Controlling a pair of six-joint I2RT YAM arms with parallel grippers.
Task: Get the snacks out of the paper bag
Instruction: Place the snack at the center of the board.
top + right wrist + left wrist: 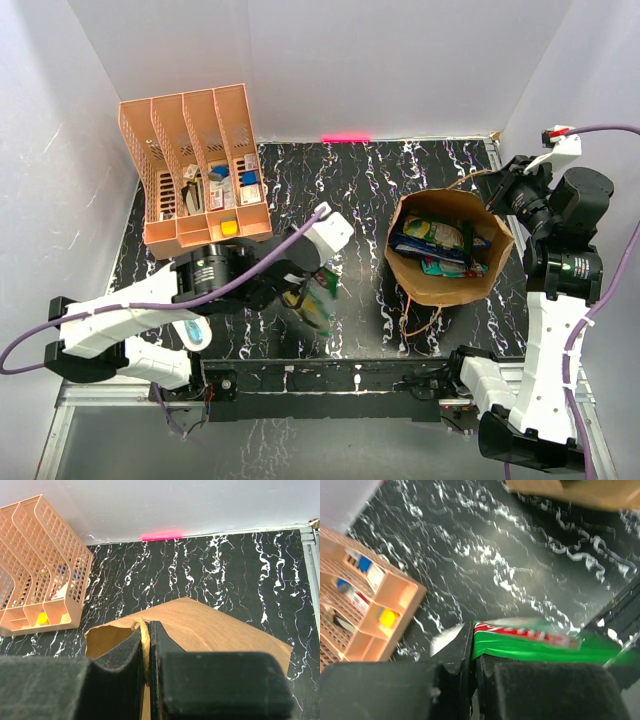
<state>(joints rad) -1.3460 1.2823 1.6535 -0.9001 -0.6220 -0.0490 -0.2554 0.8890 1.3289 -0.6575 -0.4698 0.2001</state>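
A: What is the left gripper [473, 636] doing?

B: Its jaws are pressed together on the edge of a green packet [535, 644] with a red and white label. In the top view the packet is blurred, just at 6 o'clock of the middle of the table [370, 180]. I cannot tell whether it touches the surface.

A: And the right gripper [145, 630]?

B: It is pinched tight on a twisted handle [142, 624] of the paper bag [440, 285], at about 2 o'clock on the bag's rim.

A: Where does the bag stand?

B: Upright with its mouth open, at 3 o'clock of the table's middle. The other handle loop [415, 320] hangs from the rim at the bag's 7 o'clock.

A: Anything inside?

B: Yes, more snacks [440, 243], blue, green and white, lying flat in it.

A: And farther out?

B: A peach-orange organiser [195, 165] holding small items at 10 o'clock, a light-blue and white gadget [195, 333] at 8 o'clock beside the left arm, and a pink mark [345, 137] at 12 o'clock on the far edge.
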